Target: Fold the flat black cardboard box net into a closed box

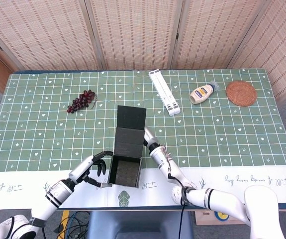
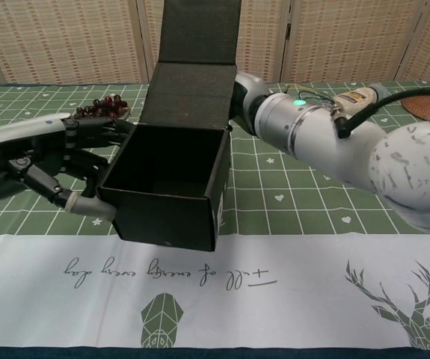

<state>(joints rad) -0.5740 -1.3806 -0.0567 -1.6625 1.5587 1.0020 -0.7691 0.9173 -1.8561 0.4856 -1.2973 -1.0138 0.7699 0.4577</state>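
Black cardboard box [image 1: 125,162], partly folded and open-topped, at the near edge of the green checked tablecloth [image 1: 222,134] (its lid flap [image 2: 200,34] stands upright behind the cavity). The left hand [image 1: 94,169] grips the box's left wall, fingers [image 2: 87,131] curled along that side and the thumb at the front lower corner. The right hand [image 1: 148,141] lies against the box's right rear side; its fingers are hidden behind the flap, so whether it grips cannot be told.
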